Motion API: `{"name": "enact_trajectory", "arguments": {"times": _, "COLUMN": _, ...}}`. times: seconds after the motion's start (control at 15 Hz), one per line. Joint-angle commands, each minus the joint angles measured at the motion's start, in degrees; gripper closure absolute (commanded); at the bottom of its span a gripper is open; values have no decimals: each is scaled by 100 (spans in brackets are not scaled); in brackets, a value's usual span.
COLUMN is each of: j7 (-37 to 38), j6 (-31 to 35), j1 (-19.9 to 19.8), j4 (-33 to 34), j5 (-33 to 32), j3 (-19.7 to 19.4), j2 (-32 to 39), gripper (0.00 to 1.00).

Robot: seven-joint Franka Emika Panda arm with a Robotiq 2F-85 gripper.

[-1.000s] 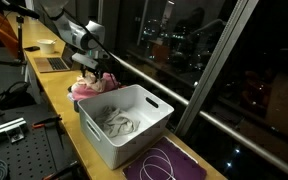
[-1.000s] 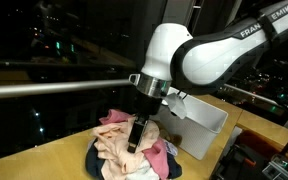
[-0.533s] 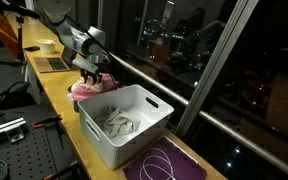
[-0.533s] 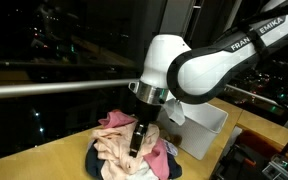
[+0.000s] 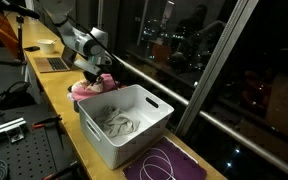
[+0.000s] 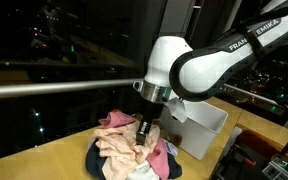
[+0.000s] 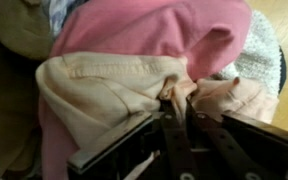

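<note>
- Claw: lowered into the heap, fingers clenched on a raised fold of pale peach cloth.
- Pale peach cloth: on top of the heap of clothes, near the desk edge by the window. Likely soft, light and limp. It should drape when lifted and may drag its neighbours. A bunched fold looks the best hold.
- Pink garment: lies just behind it, touching.
- White bin: beside the heap, open-topped, holding a crumpled pale cloth.
- Purple mat: beyond the bin, carrying a looped white cord.

Bare tabletop before the clothes pile; white bin just beside, window railing behind.
</note>
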Motion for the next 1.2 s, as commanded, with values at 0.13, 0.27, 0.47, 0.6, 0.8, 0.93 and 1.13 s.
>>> {"name": "enact_trajectory", "arguments": {"times": 0.13, "j7": 5, "j6": 183, "j1": -249, "j4": -1055, "j5": 5, "j3": 44, "j2": -1181, "gripper": 98}}
{"name": "enact_trajectory", "arguments": {"times": 0.27, "j7": -21, "j6": 181, "j1": -332, "j4": -1441, "j5": 49, "j3": 81, "j2": -1792, "gripper": 98}}
{"name": "enact_trajectory", "arguments": {"times": 0.47, "j7": -66, "j6": 135, "j1": -456, "j4": -1790, "j5": 117, "j3": 85, "j2": -2646, "gripper": 98}}
{"name": "enact_trajectory", "arguments": {"times": 0.6, "j7": -121, "j6": 96, "j1": -554, "j4": -1995, "j5": 176, "j3": 44, "j2": -3240, "gripper": 98}}
{"name": "enact_trajectory", "arguments": {"times": 0.8, "j7": -230, "j6": -37, "j1": -743, "j4": -2131, "j5": 269, "j3": -114, "j2": -4047, "gripper": 98}}
{"name": "enact_trajectory", "arguments": {"times": 0.93, "j7": -342, "j6": -148, "j1": -887, "j4": -2144, "j5": 321, "j3": -299, "j2": -4494, "gripper": 98}}
{"name": "enact_trajectory", "arguments": {"times": 1.13, "j7": -631, "j6": -443, "j1": -1114, "j4": -2052, "j5": 360, "j3": -711, "j2": -5047, "gripper": 98}}
